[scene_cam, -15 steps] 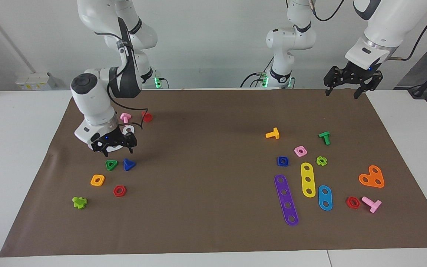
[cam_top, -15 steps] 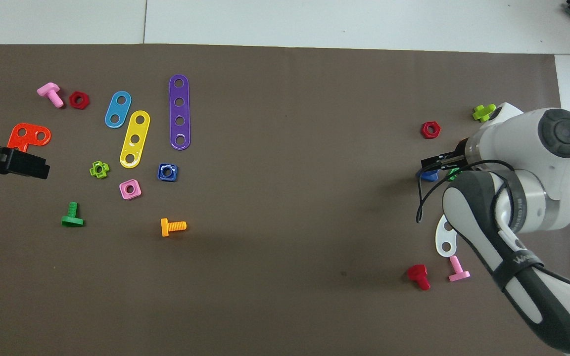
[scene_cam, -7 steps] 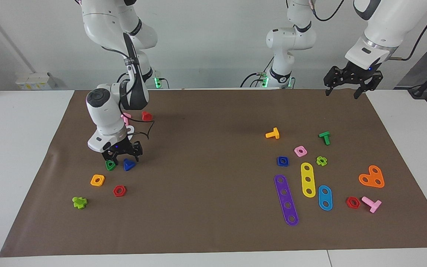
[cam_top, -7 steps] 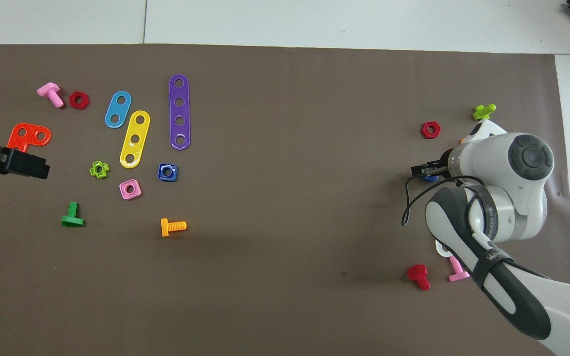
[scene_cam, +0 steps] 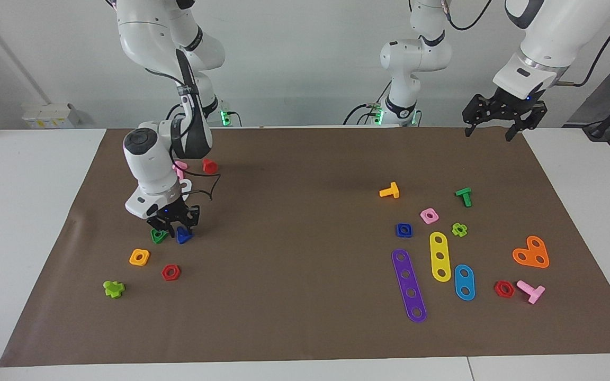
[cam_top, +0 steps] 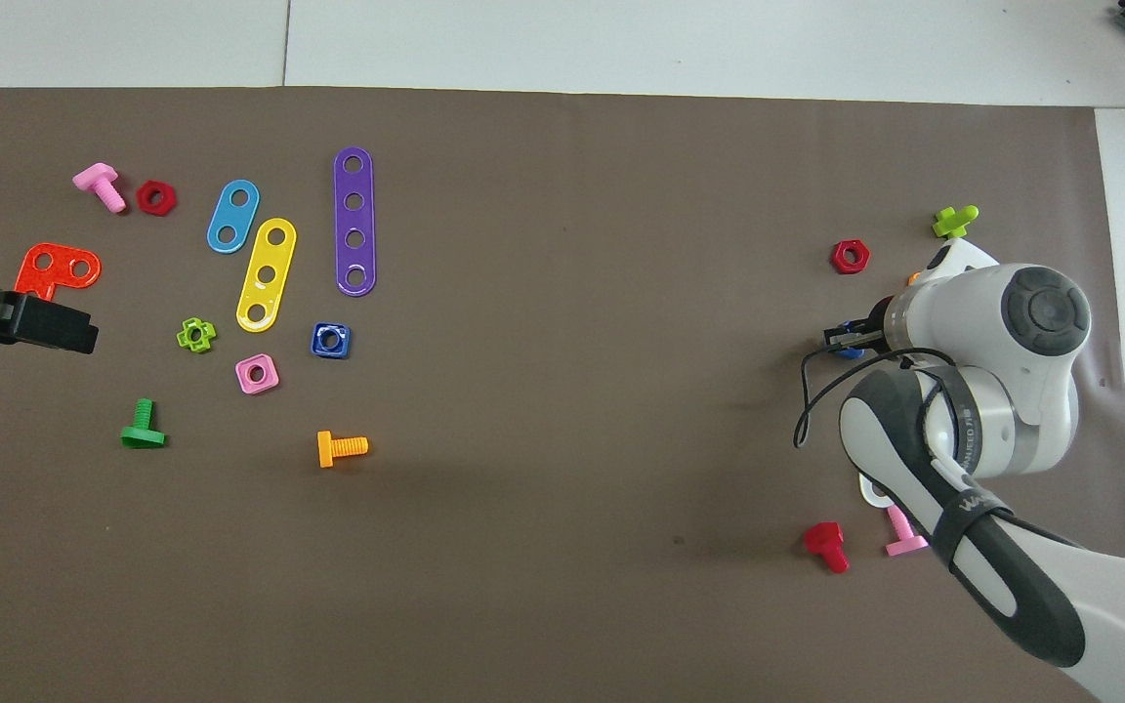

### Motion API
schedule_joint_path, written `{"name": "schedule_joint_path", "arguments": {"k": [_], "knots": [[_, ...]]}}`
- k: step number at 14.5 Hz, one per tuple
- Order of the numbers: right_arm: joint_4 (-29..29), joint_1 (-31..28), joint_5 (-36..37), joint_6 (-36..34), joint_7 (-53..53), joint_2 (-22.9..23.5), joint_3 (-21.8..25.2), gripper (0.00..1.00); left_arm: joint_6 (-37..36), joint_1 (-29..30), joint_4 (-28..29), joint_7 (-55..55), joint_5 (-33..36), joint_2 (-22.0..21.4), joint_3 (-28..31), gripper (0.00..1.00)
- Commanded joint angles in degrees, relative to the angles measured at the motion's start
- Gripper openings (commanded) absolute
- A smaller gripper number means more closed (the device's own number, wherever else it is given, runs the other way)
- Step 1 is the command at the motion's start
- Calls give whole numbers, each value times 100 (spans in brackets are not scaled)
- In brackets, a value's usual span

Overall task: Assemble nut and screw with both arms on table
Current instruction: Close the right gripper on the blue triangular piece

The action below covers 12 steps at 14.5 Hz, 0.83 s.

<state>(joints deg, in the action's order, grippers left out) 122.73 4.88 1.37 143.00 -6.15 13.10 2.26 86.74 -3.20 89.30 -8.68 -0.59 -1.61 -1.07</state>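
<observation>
The dark blue screw (scene_cam: 184,236) lies on the brown-covered table (scene_cam: 305,317) toward the right arm's end, its triangular head showing. My right gripper (scene_cam: 178,230) is down on it, fingers drawn in against its sides; in the overhead view only a sliver of the screw (cam_top: 850,351) shows under the right gripper (cam_top: 842,339). The dark blue square nut (scene_cam: 403,229) (cam_top: 329,339) lies flat toward the left arm's end, untouched. My left gripper (scene_cam: 498,126) (cam_top: 30,324) waits open in the air over the sheet's corner, holding nothing.
A green triangular nut (scene_cam: 158,235) sits right beside the screw, with an orange square nut (scene_cam: 139,257) and a red hex nut (scene_cam: 170,272) close by. Around the blue nut lie a pink square nut (scene_cam: 429,215), a purple strip (scene_cam: 409,285) and a yellow strip (scene_cam: 440,256).
My right gripper has dropped from above the table onto the blue screw and its fingers have narrowed around it. The left arm has not moved.
</observation>
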Motion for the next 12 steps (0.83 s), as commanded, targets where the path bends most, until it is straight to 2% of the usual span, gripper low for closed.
{"name": "schedule_joint_path", "arguments": {"k": [1, 4, 5, 6, 10, 12], "knots": [[49, -75, -49, 149, -185, 61, -15, 42, -43, 82, 158, -28, -46, -155, -33, 100], [50, -75, -49, 149, -185, 61, -15, 31, -35, 82, 158, -28, -55, -155, -33, 100], [49, -75, -49, 149, -185, 61, -15, 21, -35, 82, 158, -28, -55, -155, -33, 100], [49, -75, -49, 149, -185, 61, -15, 2, -43, 82, 158, -28, -46, -155, -33, 100], [-82, -75, -58, 18, -124, 61, -15, 0, -78, 65, 158, -19, -55, -164, -33, 100], [-327, -57, -75, -350, 25, -44, -15, 0, -26, 65, 158, -19, -55, -155, -33, 100]]}}
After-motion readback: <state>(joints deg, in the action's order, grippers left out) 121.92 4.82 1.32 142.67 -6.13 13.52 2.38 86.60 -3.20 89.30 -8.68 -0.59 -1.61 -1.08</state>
